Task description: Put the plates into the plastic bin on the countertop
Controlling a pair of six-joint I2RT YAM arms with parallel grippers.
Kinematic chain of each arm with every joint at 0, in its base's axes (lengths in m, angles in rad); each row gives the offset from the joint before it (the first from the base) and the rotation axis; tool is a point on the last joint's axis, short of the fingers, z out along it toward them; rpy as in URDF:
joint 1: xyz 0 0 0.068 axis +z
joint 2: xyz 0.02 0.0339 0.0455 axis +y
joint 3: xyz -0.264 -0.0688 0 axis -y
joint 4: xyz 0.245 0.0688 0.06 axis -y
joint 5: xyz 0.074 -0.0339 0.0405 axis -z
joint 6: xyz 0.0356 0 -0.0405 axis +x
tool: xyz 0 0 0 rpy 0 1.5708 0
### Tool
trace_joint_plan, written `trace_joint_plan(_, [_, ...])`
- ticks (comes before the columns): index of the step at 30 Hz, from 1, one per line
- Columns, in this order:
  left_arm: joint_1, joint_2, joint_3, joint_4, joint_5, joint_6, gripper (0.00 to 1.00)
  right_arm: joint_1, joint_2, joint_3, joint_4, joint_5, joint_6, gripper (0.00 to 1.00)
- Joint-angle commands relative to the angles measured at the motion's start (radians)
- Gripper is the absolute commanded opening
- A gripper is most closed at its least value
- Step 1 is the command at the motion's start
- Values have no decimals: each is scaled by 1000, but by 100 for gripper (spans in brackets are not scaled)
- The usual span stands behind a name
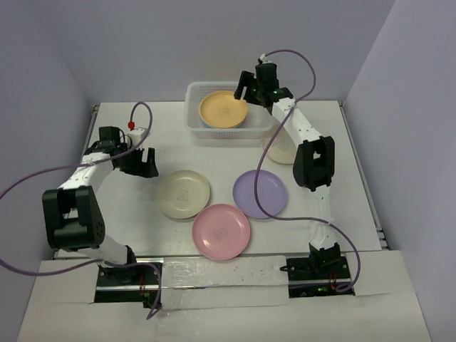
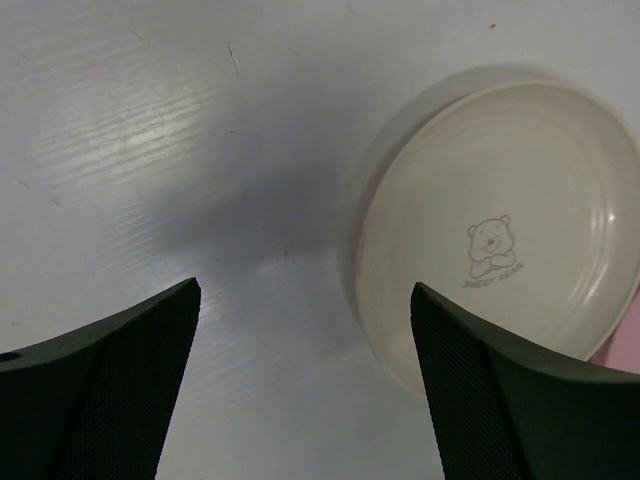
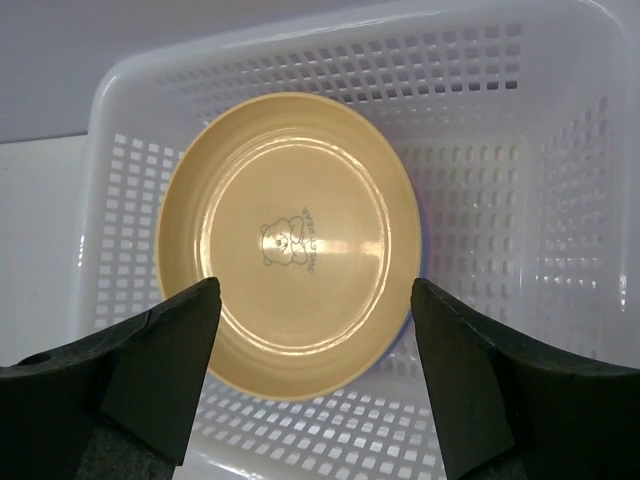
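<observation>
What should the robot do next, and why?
Probably slide the open left pincer toward the cream plate to straddle its rim. The yellow plate lies in the bin under the open right pincer; the cream one waits on the countertop nearby.

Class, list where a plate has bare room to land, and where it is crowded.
Bare: in the plastic bin, right of the yellow-orange plate; on the countertop, the far-left corner and right edge. Crowded: centre, where cream plate, pink plate and lavender plate sit close.
</observation>
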Motion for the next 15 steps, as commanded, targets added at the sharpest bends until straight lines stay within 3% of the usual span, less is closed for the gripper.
trace_joint_plan(1, [-22,95,27,12,15,111,89,2,-271,-150,-4,-24,-47,86])
trace_joint_plan(4, [-53,134,29,2,7,148,87,-1,-379,-246,-12,1,-83,96])
trace_joint_plan(10, [-151,204,14,36,-29,137,80,-27,-585,-455,-26,54,-129,100])
trace_joint_plan(12, [-156,240,25,55,-41,119,72,-62,-628,-505,-37,48,-125,100])
trace_joint_plan(14, [-156,279,41,58,-52,107,58,-116,-658,-539,-63,17,-112,100])
trace_joint_plan(15, [-155,293,42,64,-64,100,47,-139,-669,-558,-79,-18,-95,100])
